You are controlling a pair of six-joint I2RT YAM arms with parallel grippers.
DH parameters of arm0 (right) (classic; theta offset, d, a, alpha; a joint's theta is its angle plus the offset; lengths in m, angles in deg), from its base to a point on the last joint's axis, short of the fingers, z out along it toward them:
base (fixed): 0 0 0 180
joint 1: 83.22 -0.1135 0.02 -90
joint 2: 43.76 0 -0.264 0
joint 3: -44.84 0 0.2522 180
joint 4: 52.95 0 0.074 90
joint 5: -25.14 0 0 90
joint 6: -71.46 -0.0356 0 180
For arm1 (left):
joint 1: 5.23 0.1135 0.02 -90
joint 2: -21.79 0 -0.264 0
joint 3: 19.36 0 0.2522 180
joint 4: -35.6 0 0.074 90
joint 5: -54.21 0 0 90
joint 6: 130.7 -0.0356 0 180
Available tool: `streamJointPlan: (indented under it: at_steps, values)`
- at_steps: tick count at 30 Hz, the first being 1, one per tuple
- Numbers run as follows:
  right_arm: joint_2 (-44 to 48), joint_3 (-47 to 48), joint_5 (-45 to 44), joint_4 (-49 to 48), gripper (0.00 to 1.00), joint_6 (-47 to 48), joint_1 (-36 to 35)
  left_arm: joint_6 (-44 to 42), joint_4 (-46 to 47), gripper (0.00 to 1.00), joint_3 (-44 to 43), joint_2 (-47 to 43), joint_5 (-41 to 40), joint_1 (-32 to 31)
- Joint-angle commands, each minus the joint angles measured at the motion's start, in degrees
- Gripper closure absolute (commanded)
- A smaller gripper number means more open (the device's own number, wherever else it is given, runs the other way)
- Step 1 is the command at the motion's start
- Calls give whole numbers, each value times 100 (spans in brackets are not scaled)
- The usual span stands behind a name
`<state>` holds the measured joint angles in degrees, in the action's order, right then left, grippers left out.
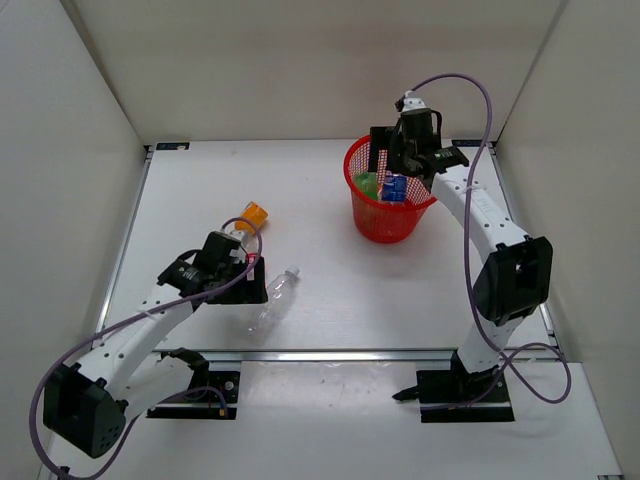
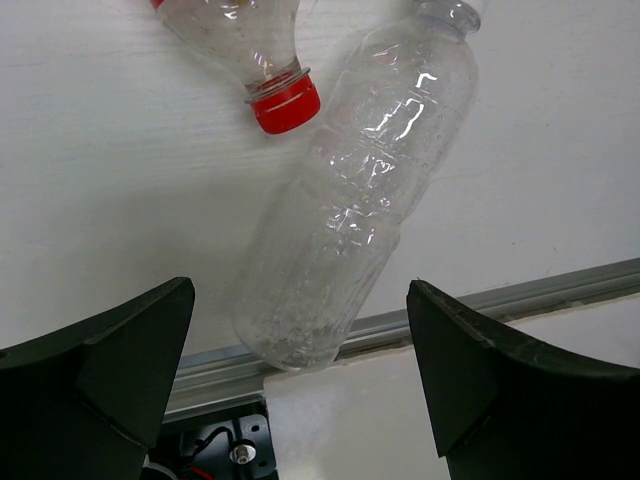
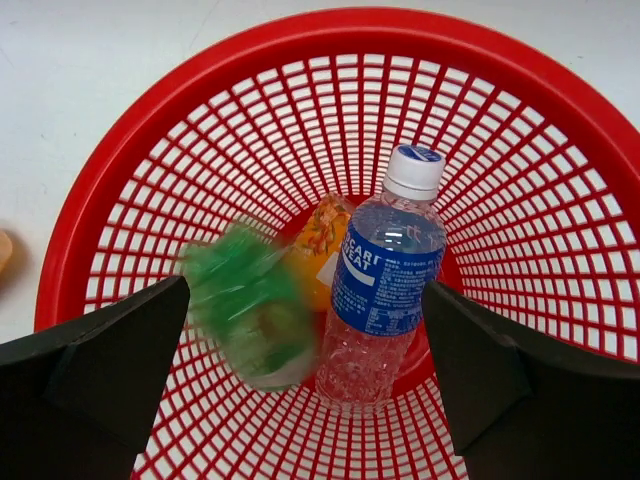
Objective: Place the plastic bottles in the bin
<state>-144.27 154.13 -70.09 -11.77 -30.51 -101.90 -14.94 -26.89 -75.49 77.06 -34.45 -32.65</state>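
The red mesh bin [image 1: 385,222] stands at the back right. My right gripper [image 1: 412,165] hovers over it, open and empty. In the right wrist view [image 3: 305,370] the bin [image 3: 150,170] holds a blue-labelled clear bottle [image 3: 385,280], an orange bottle [image 3: 322,235] and a motion-blurred green bottle [image 3: 250,305]. My left gripper [image 1: 243,280] is open low over the table. In its view [image 2: 300,370] a plain clear bottle [image 2: 360,200] lies on its side ahead between the fingers, not gripped. A red-capped clear bottle [image 2: 250,45] lies beyond it. A second orange bottle [image 1: 251,216] lies past the left gripper.
The plain clear bottle [image 1: 273,298] lies close to the metal rail [image 1: 350,352] at the table's near edge, its base over the rail in the left wrist view [image 2: 560,290]. White walls enclose the table on three sides.
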Motion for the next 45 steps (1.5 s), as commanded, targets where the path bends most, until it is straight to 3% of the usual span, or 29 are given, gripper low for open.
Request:
streamJointPlan:
  at_steps: [1,7,13,21,24,29,32,37,41,44,45]
  values:
    - [330,388,145,-53,1,299,-39,-194,311,1,-52,168,112,-44]
    - [1136,55,610,159,0,160,259,-352,566,1,-96,748,296,-167]
    - [2814,-1850,1156,-307,1,-25,541,-492,900,1,-166,1371,313,-378]
    - [4047,-2871,1069,26,1,-157,751,-414,1120,2,-263,2119,252,-940]
    - [4486,-3241,1173,35,1,-209,1022,-378,1076,29,-420,2322,332,-1282]
    - [4997,-3952,1473,193,1,-368,1859,-194,1006,58,-702,2226,384,-1424]
    - [5242,-4313,1402,439,1,-412,2534,-177,840,62,-1149,1945,639,-1415]
    - [5585,-4831,1912,826,1,-332,3449,-159,637,63,-2877,1830,385,-1284]
    - [5841,-4973,1675,826,1,-324,3292,-343,1031,59,-4225,2416,-46,-1161]
    - [5999,-4965,1683,853,1,-499,3072,-46,1742,43,-5401,3206,-56,-1082]
    - [6017,-4991,1684,853,1,-543,2985,182,2092,50,-5579,3575,-12,-1073]
